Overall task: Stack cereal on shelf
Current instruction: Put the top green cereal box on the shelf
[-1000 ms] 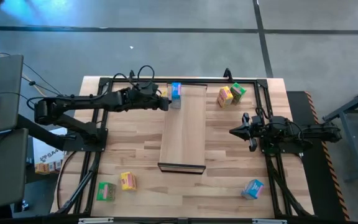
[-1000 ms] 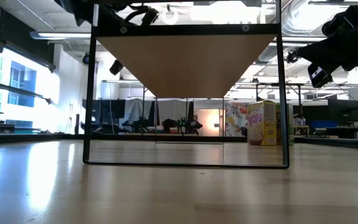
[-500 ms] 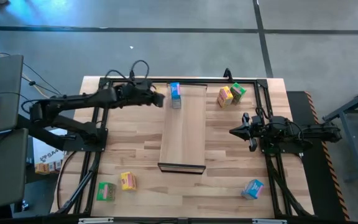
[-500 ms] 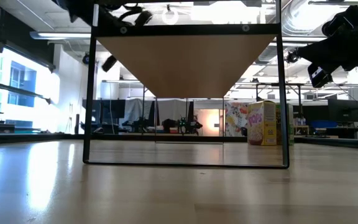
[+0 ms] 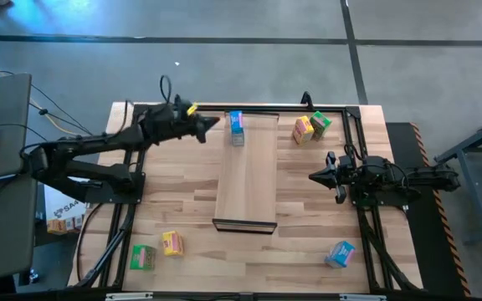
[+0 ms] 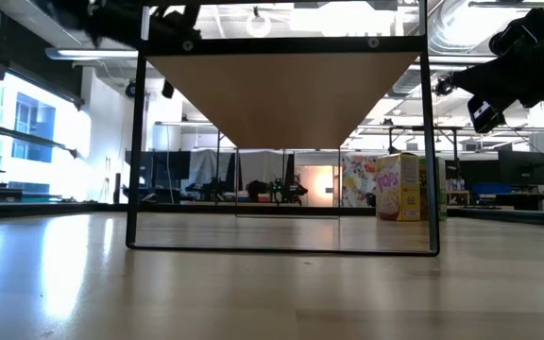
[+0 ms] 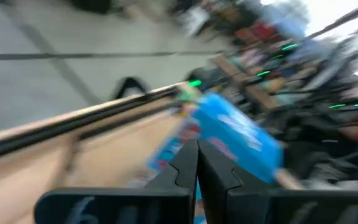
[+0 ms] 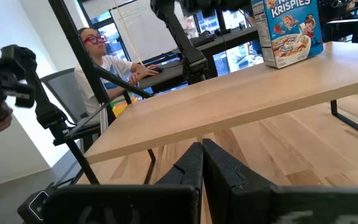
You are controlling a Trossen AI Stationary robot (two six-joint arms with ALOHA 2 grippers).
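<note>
A blue cereal box (image 5: 236, 127) stands upright on the far end of the shelf (image 5: 246, 180), a pale raised plank in the middle of the table; the box also shows in the left wrist view (image 7: 232, 134) and the right wrist view (image 8: 288, 30). My left gripper (image 5: 214, 124) is shut, held a little to the left of that box and touching nothing. My right gripper (image 5: 315, 176) is shut and waits at the table's right side, beside the shelf (image 8: 229, 99).
A yellow box (image 5: 304, 129) and a green box (image 5: 321, 124) stand at the far right. A yellow box (image 5: 171, 242) and a green box (image 5: 143, 257) lie near left, and a blue box (image 5: 340, 252) near right. A black frame (image 5: 141, 109) rings the table. A person (image 8: 101, 53) sits beyond the table.
My left gripper, shut throughout, has drawn back from the blue box toward the table's far left corner, and its wrist has rolled. The blue box stays standing on the shelf's far end.
</note>
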